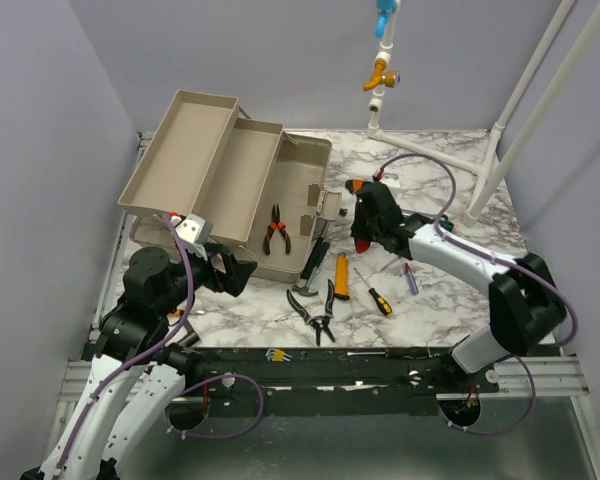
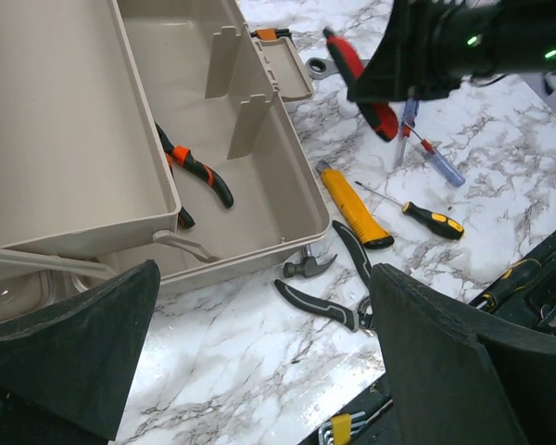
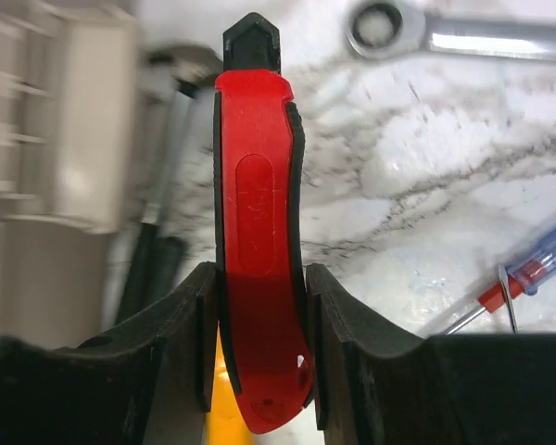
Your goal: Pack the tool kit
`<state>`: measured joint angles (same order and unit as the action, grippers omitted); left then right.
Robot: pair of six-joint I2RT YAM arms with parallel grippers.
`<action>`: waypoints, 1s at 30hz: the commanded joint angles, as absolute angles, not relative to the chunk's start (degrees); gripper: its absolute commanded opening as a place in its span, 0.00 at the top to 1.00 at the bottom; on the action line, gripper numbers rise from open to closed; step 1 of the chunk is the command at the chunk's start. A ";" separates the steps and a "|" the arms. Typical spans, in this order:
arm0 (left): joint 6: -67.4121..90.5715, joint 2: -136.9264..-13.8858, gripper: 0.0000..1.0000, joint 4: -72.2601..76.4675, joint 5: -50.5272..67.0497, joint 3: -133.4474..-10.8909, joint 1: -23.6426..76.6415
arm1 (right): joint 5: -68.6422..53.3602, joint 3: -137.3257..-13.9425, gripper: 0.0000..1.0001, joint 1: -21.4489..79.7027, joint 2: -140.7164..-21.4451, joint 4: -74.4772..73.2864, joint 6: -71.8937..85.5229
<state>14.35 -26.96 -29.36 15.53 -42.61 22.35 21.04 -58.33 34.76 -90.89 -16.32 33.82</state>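
Observation:
The beige toolbox stands open at the left with its trays swung out. Orange-handled pliers lie in its main compartment, also seen in the left wrist view. My right gripper hovers just right of the box's front corner. In the right wrist view the gripper is shut on a red-and-black-handled tool, held above the marble. My left gripper is open and empty by the box's near left side; in its wrist view a small hammer and black pliers lie on the marble between the fingers.
On the marble right of the box lie a yellow utility knife, a small hammer, black pliers, a yellow-black screwdriver, a blue screwdriver and a wrench. Hex keys sit at the front edge. White pipes stand at the back right.

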 commanded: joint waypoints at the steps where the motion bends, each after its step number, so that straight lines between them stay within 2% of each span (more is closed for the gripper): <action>1: 13.62 -25.51 0.01 -28.30 16.56 -42.29 22.08 | 15.27 -59.02 0.83 34.78 -81.11 -9.35 31.60; 4: 13.62 -24.35 0.01 -28.04 15.63 -42.06 21.98 | 5.77 -60.17 0.87 34.78 -79.45 -3.79 33.71; 7: 13.99 -23.53 0.01 -28.03 13.39 -42.06 21.68 | -4.09 -63.76 0.91 34.97 -82.64 1.68 37.45; 13: 17.75 -21.01 0.01 -30.57 -3.28 -42.60 21.09 | -13.18 -72.97 0.90 38.09 -95.19 10.91 44.50; 17: 18.15 -17.80 0.01 -30.20 -7.46 -41.85 20.90 | -11.56 -81.44 0.90 41.74 -102.52 11.27 45.80; 22: 17.76 -15.44 0.01 -29.88 -8.27 -41.08 20.70 | -7.19 -90.97 0.77 45.13 -110.14 10.51 47.79; 30: 17.14 -16.04 0.01 -30.14 -6.94 -41.35 20.72 | -1.65 -97.96 0.77 47.92 -119.28 10.08 52.21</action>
